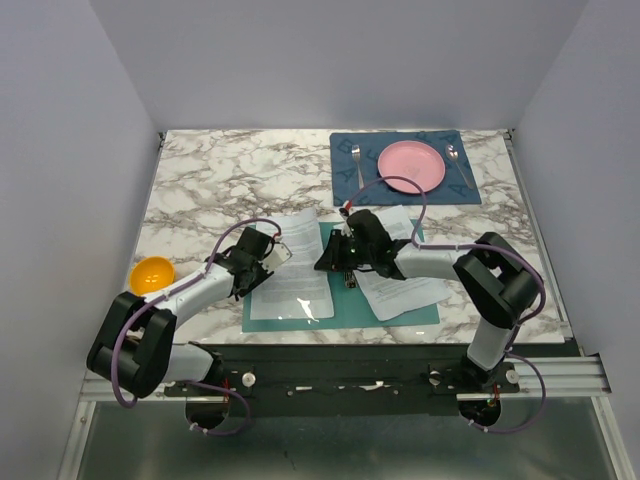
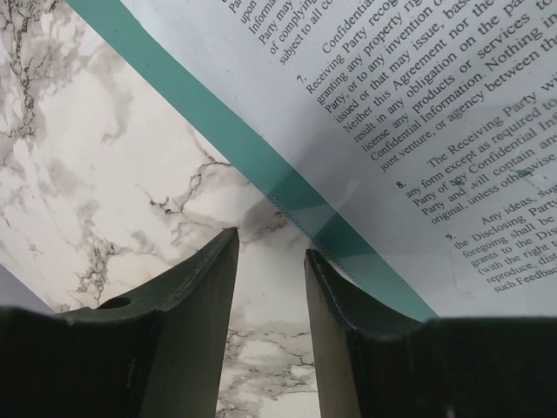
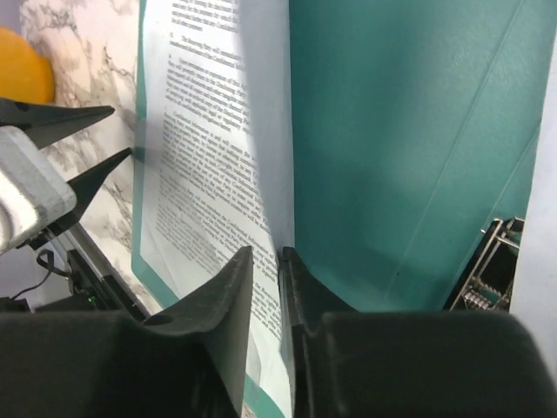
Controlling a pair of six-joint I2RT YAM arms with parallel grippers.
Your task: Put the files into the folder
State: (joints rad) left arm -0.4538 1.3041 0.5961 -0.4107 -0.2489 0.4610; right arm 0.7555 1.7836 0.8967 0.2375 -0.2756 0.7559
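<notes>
R gripper [image 3: 265, 261] was nearly closed, only a thin slit, w/ the inner edge of a sheet [image 3: 209, 148] running straight into it. I judged it not pinched. L gripper [image 2: 270, 248] stood at a moderate gap, holding nothing, over the bare marble table [image 2: 104, 174], w/ the folder [image 2: 218, 131] edge just ahead and to its right.

Risks: after a one-edge pinch, a sideways pull by R could crease the sheet or drag it out from under the clear sleeve [image 2: 296, 209], b/c nothing pinned the far side; L wasn't touching it. The metal clip [image 3: 487, 261], close on R's right, could snag a finger or a paper corner. The loose sheet [image 1: 405, 270], back under R's forearm, overhung the folder's edge, so an arm sweep might shove it further off.

Containers: folder lay open flat, w/ that sheet on the leaf between the grippers and the loose sheet only partly on the other leaf. Pink plate [image 1: 411, 165] and orange bowl [image 1: 152, 273], both well away, showed nothing inside.
</notes>
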